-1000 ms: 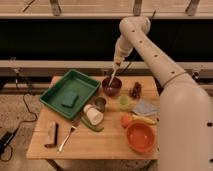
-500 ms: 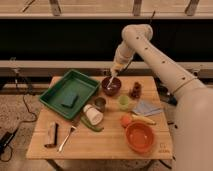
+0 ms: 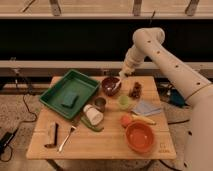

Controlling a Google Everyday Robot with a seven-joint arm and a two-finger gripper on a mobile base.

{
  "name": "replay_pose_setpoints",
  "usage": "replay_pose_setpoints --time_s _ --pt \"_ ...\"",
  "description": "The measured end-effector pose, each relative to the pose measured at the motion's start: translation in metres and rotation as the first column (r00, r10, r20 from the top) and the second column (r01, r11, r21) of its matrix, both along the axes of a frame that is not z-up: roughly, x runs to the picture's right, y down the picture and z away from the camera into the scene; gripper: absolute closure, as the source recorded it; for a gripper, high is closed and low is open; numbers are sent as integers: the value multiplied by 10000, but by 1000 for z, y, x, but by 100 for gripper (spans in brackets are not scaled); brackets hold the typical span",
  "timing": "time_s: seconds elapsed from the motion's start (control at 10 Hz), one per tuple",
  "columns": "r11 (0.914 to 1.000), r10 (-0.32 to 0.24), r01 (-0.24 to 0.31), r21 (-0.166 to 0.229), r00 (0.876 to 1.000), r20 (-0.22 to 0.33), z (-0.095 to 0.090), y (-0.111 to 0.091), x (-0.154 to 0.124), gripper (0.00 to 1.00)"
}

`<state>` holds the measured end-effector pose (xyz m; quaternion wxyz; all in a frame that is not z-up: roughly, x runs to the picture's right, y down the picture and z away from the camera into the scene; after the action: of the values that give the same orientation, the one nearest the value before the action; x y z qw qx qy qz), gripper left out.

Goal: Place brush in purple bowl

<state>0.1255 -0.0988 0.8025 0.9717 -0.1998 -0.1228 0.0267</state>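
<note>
A: Where is the tool (image 3: pixel 123 75)?

B: In the camera view it hangs at the end of the white arm (image 3: pixel 150 47), above the far right part of the tabletop (image 3: pixel 100 147), just up and right of the purple bowl (image 3: pixel 110 86).

A: Is it open or closed?

B: I cannot tell. It shows only as a small pale shape at the wrist.

A: Does it hold anything?

B: It holds the brush, and it looks clear of the bowl's rim.

A: And the brush (image 3: pixel 116 84)?

B: A pale, slim piece runs from the tool down into the bowl. That is the brush, held in the tool.

A: What else is on the tabletop?

B: A green tray (image 3: pixel 57 92) at the left with a green sponge (image 3: pixel 70 99) in it, a metal cup (image 3: pixel 99 103) just in front of the bowl, a white cup (image 3: pixel 92 115) on its side, an orange bowl (image 3: pixel 139 137) near the front right, a fork (image 3: pixel 66 138) and a blocky tool (image 3: pixel 51 134) at the front left.
</note>
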Motion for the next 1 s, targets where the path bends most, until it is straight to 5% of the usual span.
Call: replay_pose_setpoints --time_s 0.6,1.0 --pt "9987 276 -256 440 9986 -449 9 -40 -1 100" --pt "9972 427 -415 615 9989 -189 16 -41 -29 100"
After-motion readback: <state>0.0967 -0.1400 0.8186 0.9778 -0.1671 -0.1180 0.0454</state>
